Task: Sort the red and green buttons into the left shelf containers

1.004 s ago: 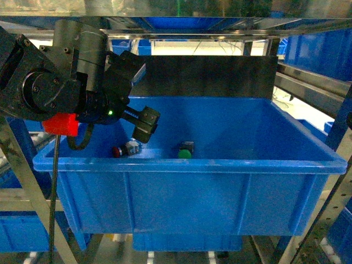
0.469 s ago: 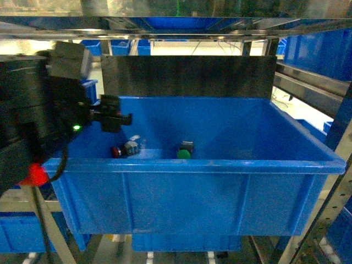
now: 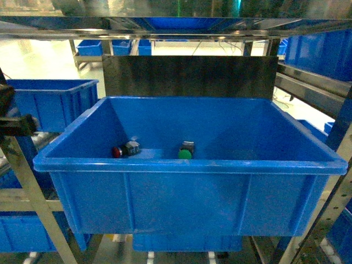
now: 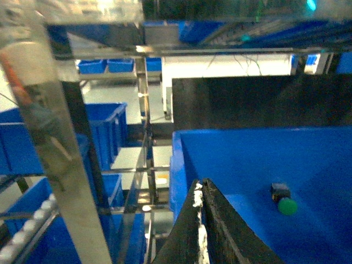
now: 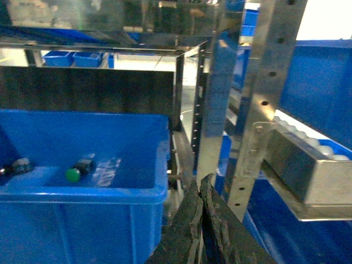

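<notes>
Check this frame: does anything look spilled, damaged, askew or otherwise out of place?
Nothing stands out. The red button and green button both lie on their sides, apart, on the floor of the big blue bin, which sits level on the shelf. Both grippers, left and right, are shut and empty, outside the bin.

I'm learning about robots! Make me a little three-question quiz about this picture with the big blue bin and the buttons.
1. True or false: the red button and the green button both lie inside the big blue bin.
2. In the head view, which button lies farther left? A) red B) green C) neither, they are stacked
3. Fill in: in both wrist views, the left gripper and the right gripper are ____ and hold nothing.

Key: 1 true; 2 A; 3 shut
</notes>
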{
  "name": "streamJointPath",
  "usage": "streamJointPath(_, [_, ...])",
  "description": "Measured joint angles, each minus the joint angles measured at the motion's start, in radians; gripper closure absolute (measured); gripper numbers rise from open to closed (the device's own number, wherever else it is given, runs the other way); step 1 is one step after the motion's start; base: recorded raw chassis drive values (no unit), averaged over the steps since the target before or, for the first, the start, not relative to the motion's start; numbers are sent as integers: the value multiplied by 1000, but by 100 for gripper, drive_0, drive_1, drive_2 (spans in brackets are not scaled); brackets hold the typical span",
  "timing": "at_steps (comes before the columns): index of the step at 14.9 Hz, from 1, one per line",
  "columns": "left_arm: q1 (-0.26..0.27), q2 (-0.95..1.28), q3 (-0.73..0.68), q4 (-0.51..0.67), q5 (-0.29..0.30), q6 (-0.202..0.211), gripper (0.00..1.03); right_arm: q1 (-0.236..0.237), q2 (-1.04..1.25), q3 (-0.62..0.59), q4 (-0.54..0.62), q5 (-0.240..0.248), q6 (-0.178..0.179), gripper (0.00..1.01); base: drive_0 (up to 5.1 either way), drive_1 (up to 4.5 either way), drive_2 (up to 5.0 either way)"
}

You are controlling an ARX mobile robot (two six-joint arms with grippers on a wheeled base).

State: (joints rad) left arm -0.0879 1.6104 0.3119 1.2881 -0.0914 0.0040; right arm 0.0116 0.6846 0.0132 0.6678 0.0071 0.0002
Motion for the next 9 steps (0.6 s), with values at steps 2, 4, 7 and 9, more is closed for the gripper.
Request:
streamJointPath(2, [16,-119,-87,-37,17,0,101,-17,-92,-1,-86,-6,0,99,0,0,0])
streamJointPath(4, [51,-261,-140,-170,61,0,101,-12,-185,-1,-175,-8,0,99,0,0,0])
streamJointPath(7, [89,-476,-204,-270,89,-1,101,-12,-292,-1,-277,-8,0,99,0,0,0])
streamJointPath(9, [86,-583,-245,-350,92,-1,101,-12,-355,-1,-337,-7,0,99,0,0,0])
